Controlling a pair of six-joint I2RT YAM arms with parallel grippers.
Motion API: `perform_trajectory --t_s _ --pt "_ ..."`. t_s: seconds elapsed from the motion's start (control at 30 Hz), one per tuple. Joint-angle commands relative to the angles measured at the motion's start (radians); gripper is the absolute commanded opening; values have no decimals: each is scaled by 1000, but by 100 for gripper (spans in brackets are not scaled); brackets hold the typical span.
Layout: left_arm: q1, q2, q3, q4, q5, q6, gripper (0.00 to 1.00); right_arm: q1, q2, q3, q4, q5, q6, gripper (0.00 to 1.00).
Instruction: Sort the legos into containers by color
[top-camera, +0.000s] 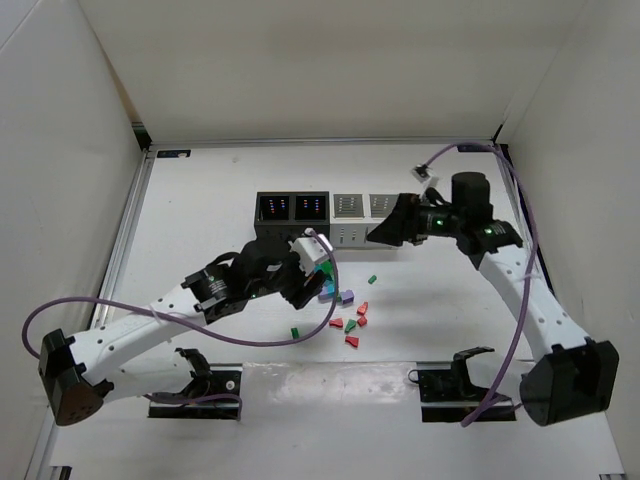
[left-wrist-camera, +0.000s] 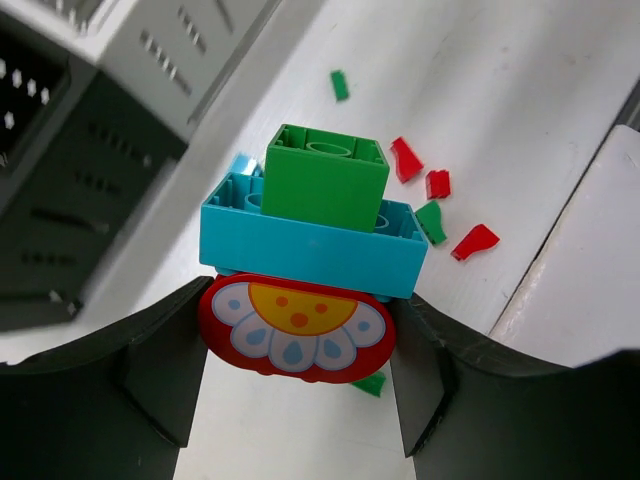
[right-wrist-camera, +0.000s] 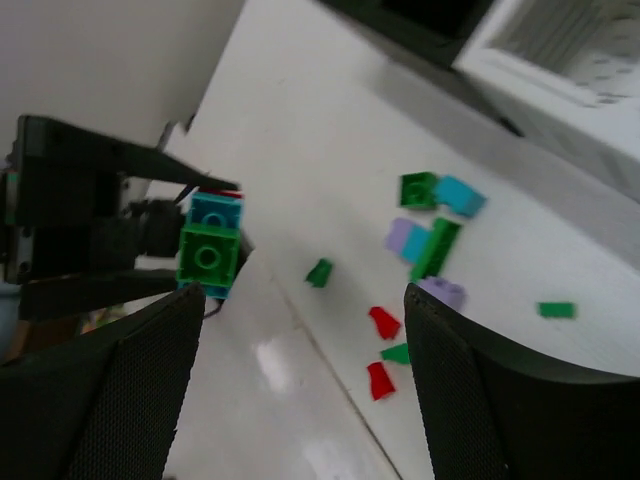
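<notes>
Closest to the left wrist camera, the left gripper (left-wrist-camera: 297, 335) pinched a stack of legos (left-wrist-camera: 310, 240) by its bottom piece. This was a red brick (left-wrist-camera: 295, 325) printed with a flower, caught between both black fingers (left-wrist-camera: 160, 375). A teal brick (left-wrist-camera: 300, 250) sat on the red one, with a green brick (left-wrist-camera: 325, 180) on top. Beyond the stack, loose legos (left-wrist-camera: 432, 220) in red and green lay scattered on the white table (left-wrist-camera: 480, 90). The containers (left-wrist-camera: 90, 200) filled the upper left corner.

From the right wrist camera, the right gripper (right-wrist-camera: 300, 330) hung above the table with its fingers (right-wrist-camera: 110, 400) spread wide and nothing between them. Loose bricks in green, teal, purple and red lay below. The left gripper and its stack showed at the left edge.

From overhead, the left gripper held its stack just in front of the two black bins (top-camera: 292, 208), right beside the scattered pieces. The right gripper sat near the front of the white bins (top-camera: 365, 207), at the row's right end.
</notes>
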Motion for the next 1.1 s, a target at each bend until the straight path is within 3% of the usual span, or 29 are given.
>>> perform_trajectory --t_s 0.0,0.13,0.6,0.7,0.83,0.87,0.93,1.0,1.07 --pt "-8 22 52 20 118 171 54 83 49 89 8 -199 5 82" --pt "-6 54 113 -10 129 203 53 192 92 135 -9 -150 -14 82" --pt "-6 45 113 46 106 199 52 302 185 187 -105 -69 -53 85" --pt "-8 42 107 57 92 199 52 318 196 199 -111 -69 -56 79" --pt "-8 42 110 65 95 202 52 330 188 198 -114 -55 -57 56" --pt "-8 42 108 68 87 203 52 329 191 198 -114 -57 -57 45" --pt "-8 42 108 74 87 205 52 329 190 198 -116 -66 -55 43" --pt "-8 39 105 79 84 205 52 327 191 198 -110 -72 -55 34" --pt "-8 33 101 79 84 210 52 321 190 204 -114 -77 -61 14"
